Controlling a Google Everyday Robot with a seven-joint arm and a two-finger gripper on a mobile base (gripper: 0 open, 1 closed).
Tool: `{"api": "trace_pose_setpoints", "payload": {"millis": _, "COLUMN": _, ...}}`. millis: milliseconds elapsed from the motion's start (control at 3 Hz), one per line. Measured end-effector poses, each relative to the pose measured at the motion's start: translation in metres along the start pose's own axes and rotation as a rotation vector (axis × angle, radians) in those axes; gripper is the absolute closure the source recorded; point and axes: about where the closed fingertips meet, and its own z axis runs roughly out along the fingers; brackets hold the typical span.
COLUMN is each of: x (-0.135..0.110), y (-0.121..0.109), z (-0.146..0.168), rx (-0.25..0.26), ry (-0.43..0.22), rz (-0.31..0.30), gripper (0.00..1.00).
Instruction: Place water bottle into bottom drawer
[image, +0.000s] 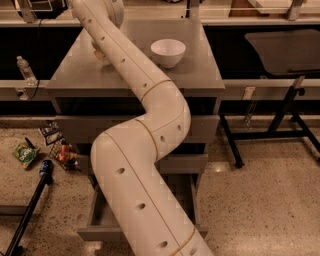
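Observation:
My white arm runs from the bottom of the camera view up over the grey cabinet top (200, 70). My gripper (99, 52) is at the cabinet top's back left, mostly hidden behind my wrist; only a pale bit pokes out on the left. The water bottle stands on the ledge at far left. The bottom drawer (100, 220) stands pulled open below the cabinet, and my arm covers most of it.
A white bowl (168, 51) sits on the cabinet top to the right of my arm. A small clear bottle (25, 70) stands on a ledge at far left. Snack packets (26, 154) and a black pole (30, 210) lie on the floor at left. A black stand (280, 120) is at right.

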Motion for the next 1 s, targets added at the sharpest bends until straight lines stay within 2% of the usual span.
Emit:
{"api": "trace_pose_setpoints", "payload": {"millis": 333, "x": 0.006, "y": 0.022, "z": -0.067, "rx": 0.097, "ry": -0.096, "rz": 0.182, "gripper": 1.0}}
{"api": "trace_pose_setpoints", "payload": {"millis": 667, "x": 0.014, "y": 0.027, "z": -0.118, "rx": 0.168, "ry": -0.129, "rz": 0.288, "gripper": 1.0}}
{"api": "trace_pose_setpoints", "payload": {"millis": 1000, "x": -0.007, "y": 0.044, "z": -0.164, "rx": 0.225, "ry": -0.278, "rz": 0.468, "gripper": 1.0}}
